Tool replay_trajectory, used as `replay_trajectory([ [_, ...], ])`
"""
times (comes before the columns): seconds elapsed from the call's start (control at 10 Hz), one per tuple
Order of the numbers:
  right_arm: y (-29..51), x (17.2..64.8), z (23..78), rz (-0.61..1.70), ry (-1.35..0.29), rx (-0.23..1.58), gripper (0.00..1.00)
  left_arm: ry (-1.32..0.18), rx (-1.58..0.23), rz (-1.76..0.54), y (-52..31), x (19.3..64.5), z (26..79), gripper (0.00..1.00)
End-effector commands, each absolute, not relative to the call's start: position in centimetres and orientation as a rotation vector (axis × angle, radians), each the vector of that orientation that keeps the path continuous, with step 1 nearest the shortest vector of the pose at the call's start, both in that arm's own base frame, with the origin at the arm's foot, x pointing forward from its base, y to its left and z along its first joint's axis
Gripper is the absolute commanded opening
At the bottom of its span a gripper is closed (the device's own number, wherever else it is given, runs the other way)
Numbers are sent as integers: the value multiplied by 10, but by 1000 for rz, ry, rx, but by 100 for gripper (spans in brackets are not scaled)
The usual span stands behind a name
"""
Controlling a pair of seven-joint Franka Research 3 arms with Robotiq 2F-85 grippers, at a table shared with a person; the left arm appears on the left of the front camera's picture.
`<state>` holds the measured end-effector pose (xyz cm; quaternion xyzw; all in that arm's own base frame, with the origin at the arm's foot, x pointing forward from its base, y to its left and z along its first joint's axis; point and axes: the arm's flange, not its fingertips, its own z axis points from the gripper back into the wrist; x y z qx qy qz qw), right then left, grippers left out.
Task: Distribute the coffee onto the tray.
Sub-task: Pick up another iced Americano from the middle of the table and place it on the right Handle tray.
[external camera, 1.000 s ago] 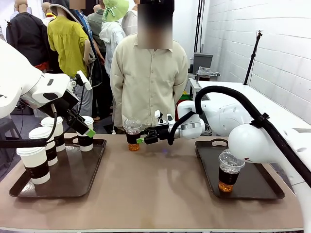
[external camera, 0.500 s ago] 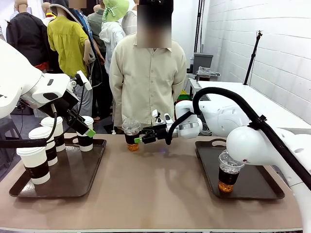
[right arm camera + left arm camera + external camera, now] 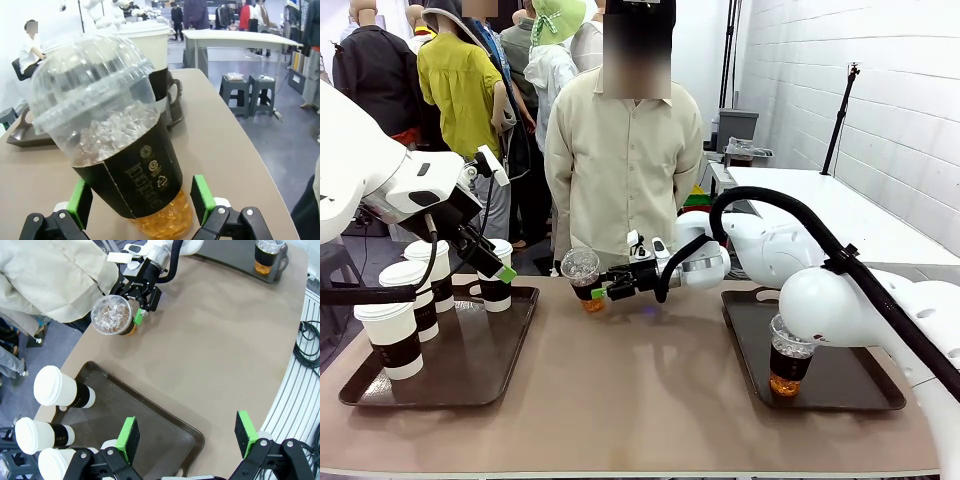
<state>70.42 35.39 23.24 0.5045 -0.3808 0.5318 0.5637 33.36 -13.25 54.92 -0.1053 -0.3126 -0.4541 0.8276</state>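
A clear dome-lidded cup [image 3: 582,277] of amber drink with a dark sleeve stands tilted at the table's far middle. My right gripper [image 3: 599,291] is shut on it, one green pad on each side of the sleeve [image 3: 145,185]. A second clear cup [image 3: 789,355] stands on the right tray [image 3: 855,392]. Several white lidded cups with brown sleeves [image 3: 392,340] [image 3: 497,277] stand on the left tray [image 3: 470,372]. My left gripper [image 3: 498,220] hangs open above that tray's far edge, with nothing between its fingers [image 3: 129,440].
A person [image 3: 620,150] stands at the far side, just behind the tilted cup, arms down. The bare brown tabletop [image 3: 640,390] lies between the two trays. Black cables [image 3: 310,350] hang beside the table edge in the left wrist view.
My right gripper has slid left onto the clear cup. The cup has tipped, its dome now leaning left. The left arm has not moved.
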Motion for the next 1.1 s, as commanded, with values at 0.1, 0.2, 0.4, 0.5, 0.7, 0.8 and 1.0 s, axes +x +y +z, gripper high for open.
replay_trajectory([
  [0.1,359,718,239,1146,-990,1121,100,-660,-224,-966,-132,333,549,100],
  [0.2,362,718,242,1117,-1031,1149,100,-660,-224,-966,-132,333,549,100],
  [0.4,366,719,245,1112,-1041,1195,100,-660,-224,-966,-132,333,549,100],
  [0.5,368,720,245,1111,-1031,1228,100,-660,-224,-966,-132,333,549,100],
  [0.7,367,721,244,1098,-1011,1262,100,-660,-224,-966,-132,333,549,100],
  [0.8,368,721,244,1097,-1005,1256,100,-660,-224,-966,-132,333,549,100],
  [1.0,369,720,241,1104,-953,1281,65,-660,-224,-966,-132,333,549,100],
])
